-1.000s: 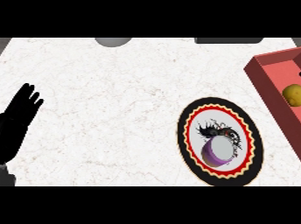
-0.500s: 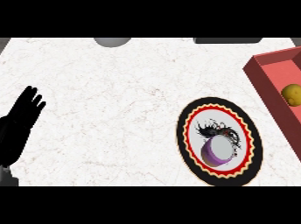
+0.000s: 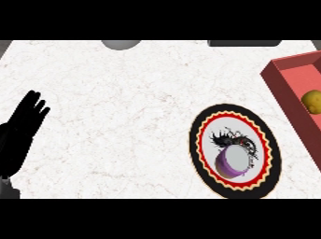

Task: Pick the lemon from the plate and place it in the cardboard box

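Since the earlier picture, right hand gone from over the box (image 3: 287, 88), out of view now. Lemon (image 3: 315, 101) lying inside it, at far right. Plate (image 3: 206, 163) lemon-free. Left hand (image 3: 18, 128) resting open, fingers straight, at left of bench (image 3: 122, 102). Task apparently finished.

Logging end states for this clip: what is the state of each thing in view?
lemon: lying inside the box, off the plate
cardboard box: open-topped, holding the lemon
plate: flat on the counter, no lemon on it
left hand: open, resting at the left edge, holding nothing
right hand: out of view
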`<act>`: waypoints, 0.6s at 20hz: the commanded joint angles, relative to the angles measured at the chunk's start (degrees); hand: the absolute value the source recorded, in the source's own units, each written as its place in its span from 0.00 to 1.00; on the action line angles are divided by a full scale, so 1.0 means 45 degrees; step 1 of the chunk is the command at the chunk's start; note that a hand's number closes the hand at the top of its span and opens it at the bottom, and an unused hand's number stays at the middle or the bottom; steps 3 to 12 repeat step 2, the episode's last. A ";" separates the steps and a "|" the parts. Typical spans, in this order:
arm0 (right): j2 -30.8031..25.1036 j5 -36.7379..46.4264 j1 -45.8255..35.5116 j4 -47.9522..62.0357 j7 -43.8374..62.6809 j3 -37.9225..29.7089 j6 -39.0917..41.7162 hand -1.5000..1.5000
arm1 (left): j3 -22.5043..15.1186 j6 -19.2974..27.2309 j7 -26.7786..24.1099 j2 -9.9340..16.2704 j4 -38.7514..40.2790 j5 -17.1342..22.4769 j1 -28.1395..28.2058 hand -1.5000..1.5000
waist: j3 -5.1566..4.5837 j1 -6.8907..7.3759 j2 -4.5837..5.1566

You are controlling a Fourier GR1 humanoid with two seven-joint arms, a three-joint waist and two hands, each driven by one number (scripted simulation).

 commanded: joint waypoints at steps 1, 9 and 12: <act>-0.0166 -0.0321 0.0714 -0.0215 -0.0219 -0.0180 0.0385 0.00 | 0.0566 -0.0884 -0.1086 0.0348 0.1330 0.0236 -0.0156 0.50 | -0.0003 0.0042 0.0021; -0.0275 -0.0977 0.1210 -0.0200 -0.0438 -0.0816 0.0929 0.00 | 0.0359 -0.0313 -0.0181 0.0136 0.0328 0.0153 -0.0151 0.50 | 0.0001 0.0030 0.0009; -0.0275 -0.0977 0.1210 -0.0200 -0.0438 -0.0816 0.0929 0.00 | 0.0359 -0.0313 -0.0181 0.0136 0.0328 0.0153 -0.0151 0.50 | 0.0001 0.0030 0.0009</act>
